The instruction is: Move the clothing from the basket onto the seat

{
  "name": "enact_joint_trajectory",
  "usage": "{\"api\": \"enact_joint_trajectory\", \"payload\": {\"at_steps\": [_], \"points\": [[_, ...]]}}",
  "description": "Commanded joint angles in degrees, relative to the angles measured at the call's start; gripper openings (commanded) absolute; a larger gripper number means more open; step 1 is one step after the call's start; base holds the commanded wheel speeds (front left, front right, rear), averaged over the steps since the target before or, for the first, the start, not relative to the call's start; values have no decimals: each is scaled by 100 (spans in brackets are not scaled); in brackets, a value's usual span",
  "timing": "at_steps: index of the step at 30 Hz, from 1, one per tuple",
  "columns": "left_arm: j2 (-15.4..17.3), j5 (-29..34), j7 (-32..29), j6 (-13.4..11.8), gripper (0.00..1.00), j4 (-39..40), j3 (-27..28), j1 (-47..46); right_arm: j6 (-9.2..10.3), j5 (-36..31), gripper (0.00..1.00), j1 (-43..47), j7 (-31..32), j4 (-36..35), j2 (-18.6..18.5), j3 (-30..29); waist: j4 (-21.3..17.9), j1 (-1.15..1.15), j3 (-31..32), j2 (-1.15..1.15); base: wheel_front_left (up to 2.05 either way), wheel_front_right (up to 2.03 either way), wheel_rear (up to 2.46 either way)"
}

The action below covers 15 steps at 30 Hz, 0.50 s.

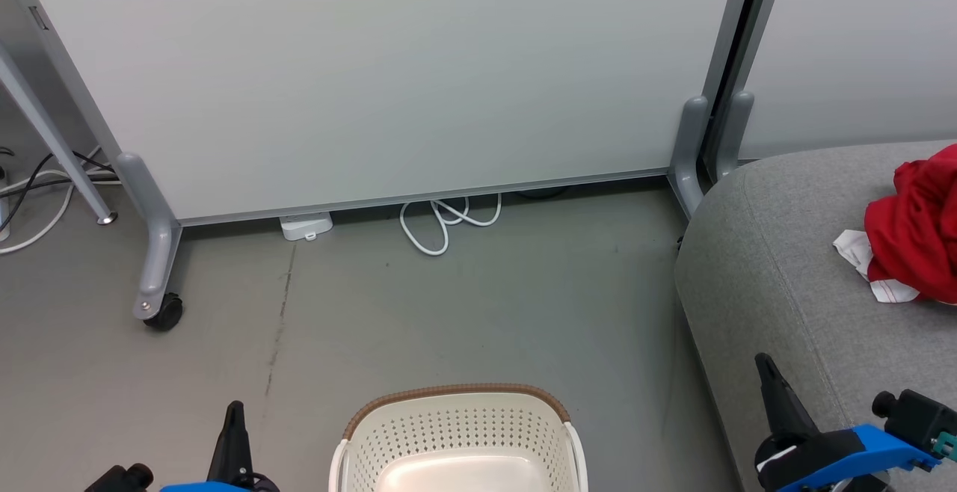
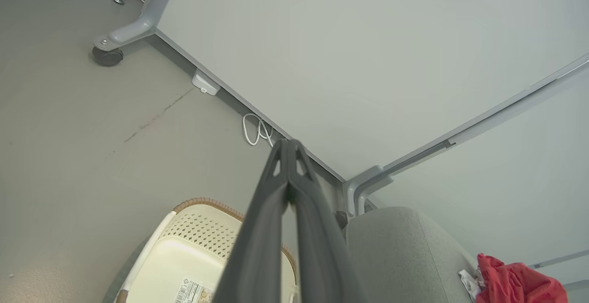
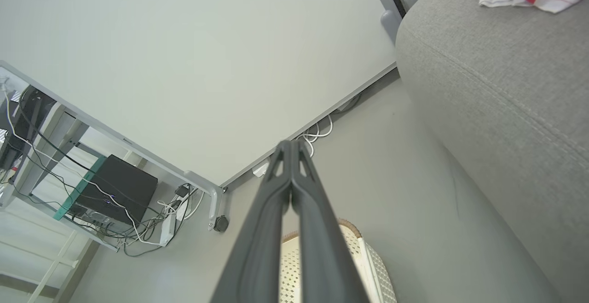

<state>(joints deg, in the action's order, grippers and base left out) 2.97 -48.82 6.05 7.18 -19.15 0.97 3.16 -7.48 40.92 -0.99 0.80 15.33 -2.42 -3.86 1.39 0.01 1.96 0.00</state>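
The dark-fingered left gripper [image 2: 289, 144] and right gripper [image 3: 290, 142] are both clenched empty, fingers pointing far, flanking the near cream perforated plastic basket [image 1: 456, 425].

Clothing [image 1: 916, 226]: bright red, white trim with thin red stripes. Basket [image 1: 456, 428]: cream-white, dotted perforations, brown woven-look rim. Seat [image 1: 770, 268]: light grey. Floor [image 1: 448, 312]: dull grey.

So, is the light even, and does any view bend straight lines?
Head view: soft, even light, no glare, a faint shadow on the floor beside the light grey fabric seat. Left wrist view: the wide lens bends the grey partition rail. Right wrist view: the shut dark right gripper looms large.
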Motion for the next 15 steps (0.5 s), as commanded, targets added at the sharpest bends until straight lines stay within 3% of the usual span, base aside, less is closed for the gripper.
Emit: {"api": "enact_joint_trajectory", "payload": {"at_steps": [1, 15], "points": [[6, -188, -46, 16, 0, 103, 40, -203, -1, 224, 0, -183, 24, -98, -31, -20, -2, 0, -4, 0, 0, 0, 0], [4, -1087, -309, 22, 0, 199, 159, -371, -2, 1289, 0, -273, 146, -112, -38, -77, -24, 0, -37, 0, 0, 0, 0]]}}
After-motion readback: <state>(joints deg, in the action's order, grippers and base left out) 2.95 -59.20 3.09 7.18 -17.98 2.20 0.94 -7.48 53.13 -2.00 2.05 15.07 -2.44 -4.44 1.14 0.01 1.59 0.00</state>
